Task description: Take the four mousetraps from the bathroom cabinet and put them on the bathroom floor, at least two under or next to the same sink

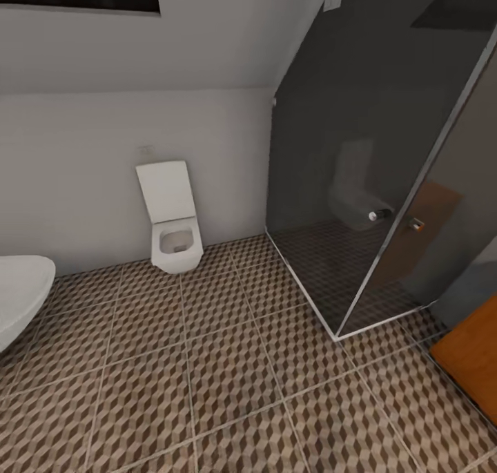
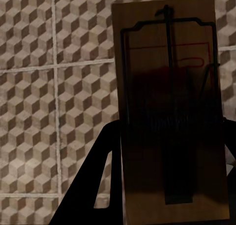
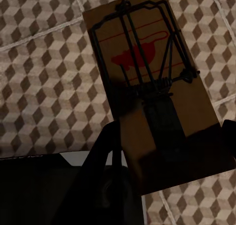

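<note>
Close to each wrist camera a mousetrap fills much of the picture: the left gripper [image 2: 169, 185] grasps one mousetrap [image 2: 169, 102] and the right gripper [image 3: 167, 156] grasps another mousetrap [image 3: 147, 82], both above the bathroom floor [image 1: 207, 376]. From the head camera I see the toilet [image 1: 172, 217], the glass shower [image 1: 373, 162] and a corner of the cabinet [image 1: 473, 362].

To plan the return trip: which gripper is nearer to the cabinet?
Probably the right: the cabinet lies at the robot's right side. The left gripper and the right gripper both hang over the floor, each holding a mousetrap.
</note>
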Motion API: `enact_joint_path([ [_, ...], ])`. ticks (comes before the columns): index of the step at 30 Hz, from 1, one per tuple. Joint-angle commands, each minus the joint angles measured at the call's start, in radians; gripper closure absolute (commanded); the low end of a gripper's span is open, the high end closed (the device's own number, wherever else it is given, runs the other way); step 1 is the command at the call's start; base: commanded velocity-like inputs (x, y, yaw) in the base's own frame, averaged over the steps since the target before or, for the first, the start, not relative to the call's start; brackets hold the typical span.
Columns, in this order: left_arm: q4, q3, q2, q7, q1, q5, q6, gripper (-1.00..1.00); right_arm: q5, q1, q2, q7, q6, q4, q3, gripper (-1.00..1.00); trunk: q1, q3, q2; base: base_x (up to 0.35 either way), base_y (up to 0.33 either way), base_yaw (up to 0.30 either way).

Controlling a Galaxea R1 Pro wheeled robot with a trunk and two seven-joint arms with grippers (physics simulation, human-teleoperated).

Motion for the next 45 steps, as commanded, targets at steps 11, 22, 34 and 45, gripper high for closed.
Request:
enact_joint_path([
  [11,-0.001,-0.009,0.000,0.014,0.000,-0.004,-0.001,1.00,-0.007,0.000,-0.001,-0.009,-0.002,0.000,0.009,1.00,0.000,-0.006,-0.001,0.000,0.000,0.285],
  [22,-0.001,-0.009,0.000,0.014,0.000,-0.004,-0.001,1.00,-0.007,0.000,-0.001,-0.009,-0.002,0.000,0.009,1.00,0.000,-0.010,-0.001,0.000,0.173,0.285],
  [34,-0.001,-0.009,0.000,0.014,0.000,-0.004,-0.002,1.00,-0.007,0.000,-0.001,-0.009,-0.002,0.000,0.009,1.00,0.000,-0.014,-0.001,0.000,0.246,0.285],
  [45,-0.001,-0.009,0.000,0.014,0.000,-0.004,-0.002,1.00,-0.007,0.000,-0.001,-0.008,-0.002,0.000,0.009,1.00,0.000,-0.019,-0.001,0.000,0.188,0.285],
])
